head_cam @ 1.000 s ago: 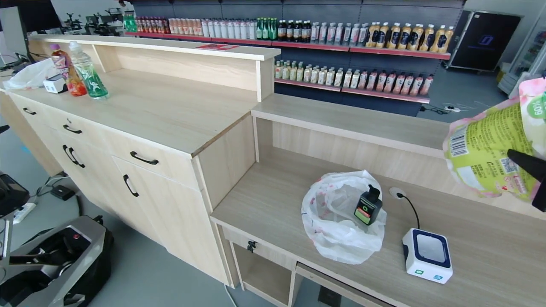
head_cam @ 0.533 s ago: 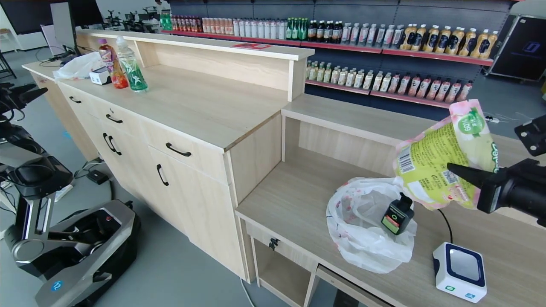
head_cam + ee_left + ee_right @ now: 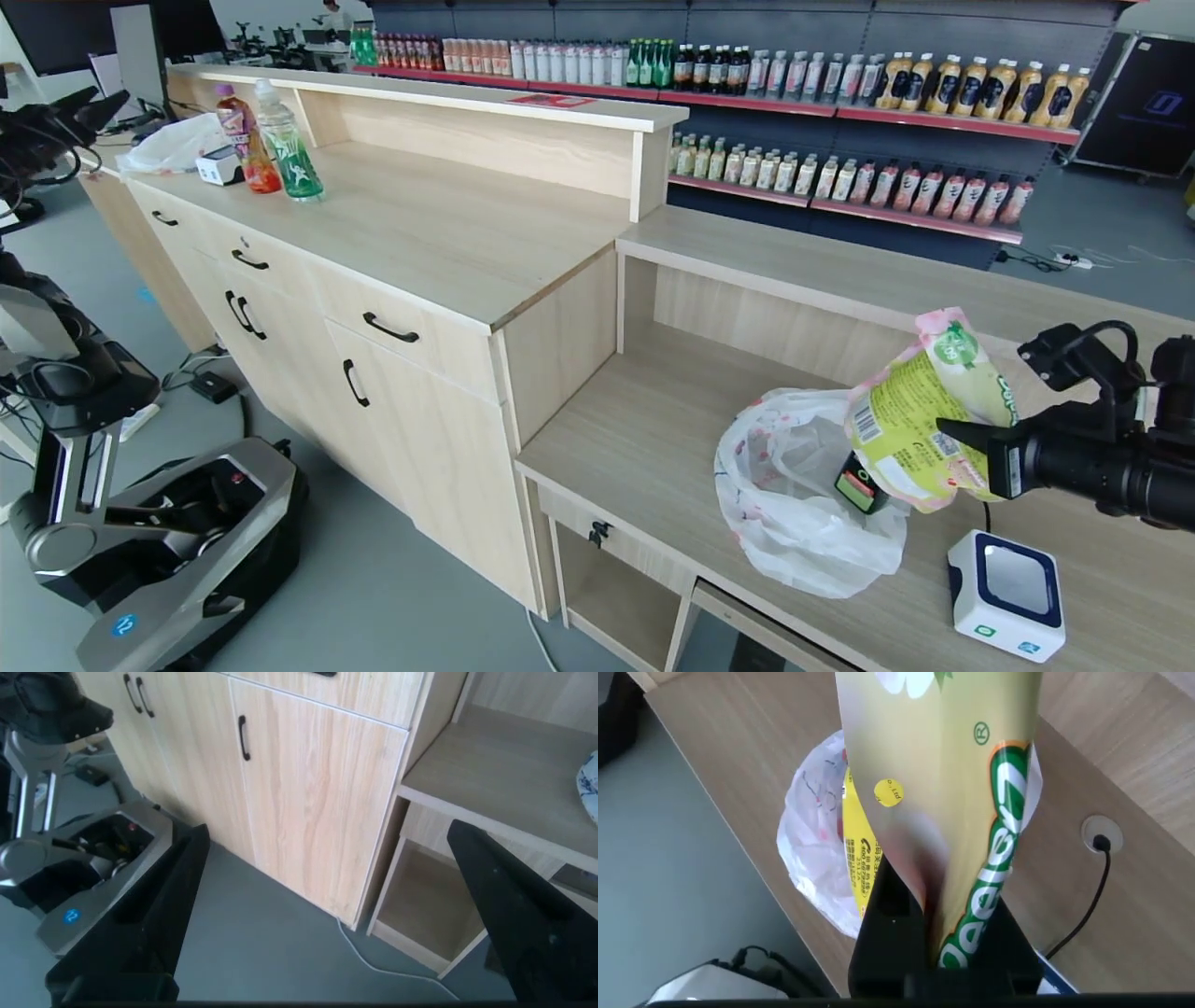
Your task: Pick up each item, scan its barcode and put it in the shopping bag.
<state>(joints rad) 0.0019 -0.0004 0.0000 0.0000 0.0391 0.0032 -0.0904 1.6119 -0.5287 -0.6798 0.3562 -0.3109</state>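
Above the shopping bag (image 3: 794, 509), the pouch (image 3: 920, 420) is showing yellow-green with pink edges. The bag is showing translucent white with faint red print. Beside the bag, the scanner (image 3: 1006, 597) is showing white with navy.

I hold the green-and-pink pouch (image 3: 920, 415) tilted over the open white shopping bag (image 3: 794, 495) — dark bottle (image 3: 859, 485) inside, white scanner (image 3: 1006, 595) just beside it.
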